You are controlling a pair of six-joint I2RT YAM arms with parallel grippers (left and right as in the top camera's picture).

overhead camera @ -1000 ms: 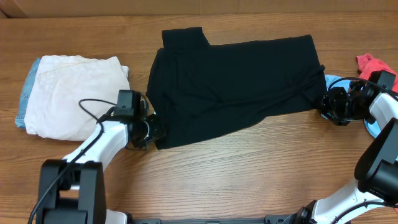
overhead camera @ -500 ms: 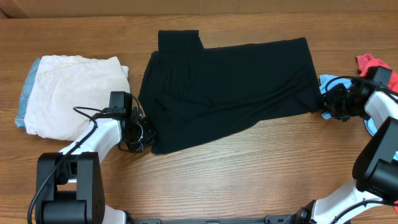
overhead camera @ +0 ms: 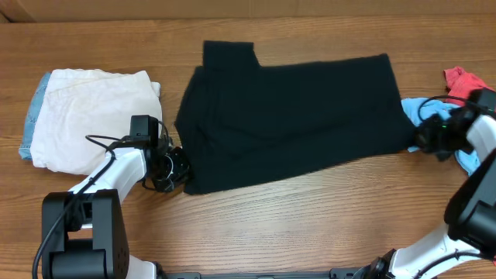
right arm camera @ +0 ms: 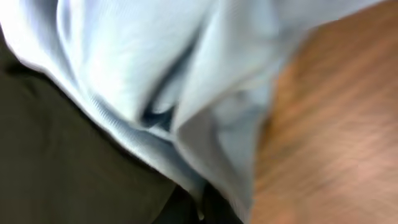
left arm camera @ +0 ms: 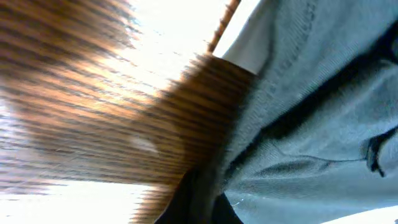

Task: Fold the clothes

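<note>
The black T-shirt (overhead camera: 287, 116) lies spread across the middle of the table, one sleeve at its top left. My left gripper (overhead camera: 180, 169) is shut on its lower left corner, and the left wrist view shows the cloth (left arm camera: 311, 124) pinched at the fingertips (left arm camera: 208, 199). My right gripper (overhead camera: 422, 142) is shut at the shirt's lower right corner, which is drawn out toward it. In the right wrist view the dark shirt (right arm camera: 62, 155) and a fold of light blue cloth (right arm camera: 155, 81) both run down into the shut jaws (right arm camera: 199, 208).
A folded cream garment (overhead camera: 89, 116) lies at the left on a light blue one (overhead camera: 29, 128). At the right edge a light blue garment (overhead camera: 422, 108) and a red one (overhead camera: 463, 79) lie next to my right arm. Bare wood runs along the front of the table.
Both grippers have shut on the shirt's lower corners. The left one moved left and the right one moved right, drawing the lower edge out wider.
</note>
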